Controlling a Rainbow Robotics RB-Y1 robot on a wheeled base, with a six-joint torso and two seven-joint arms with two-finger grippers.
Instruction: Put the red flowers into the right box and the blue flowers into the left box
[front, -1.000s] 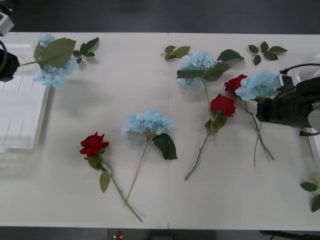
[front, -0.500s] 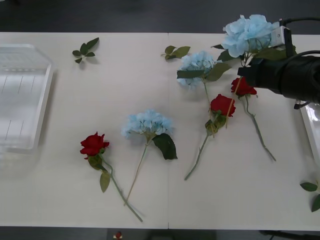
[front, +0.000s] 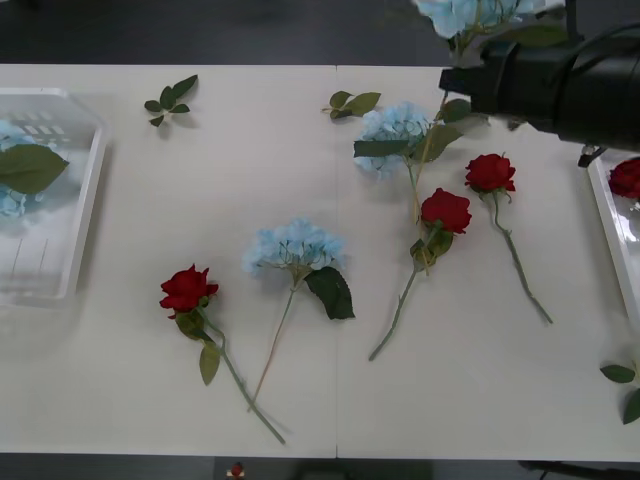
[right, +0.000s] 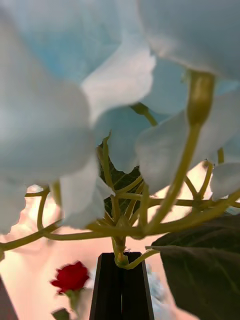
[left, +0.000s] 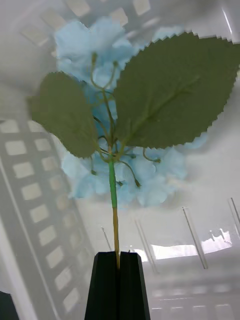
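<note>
Right claw (right: 121, 260) closed on stem of blue flower (front: 470, 15), raised over far right of tabletop (front: 330, 400). Left claw (left: 118, 260) closed on stem of second blue flower (left: 115, 105), head and leaves over left box (front: 85, 190). One red flower (front: 628, 178) inside right box (front: 612, 225). Three red flowers (front: 187, 289) and two blue flowers (front: 295, 246) lie on tabletop between boxes.

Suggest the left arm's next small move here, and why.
Probably open the left end effector and let go. Its black fingers are shut on the stem of a blue flower whose head and leaves already lie over the left box. Meanwhile, the right end effector grips another blue flower lifted at the table's far right, which must travel left.
</note>
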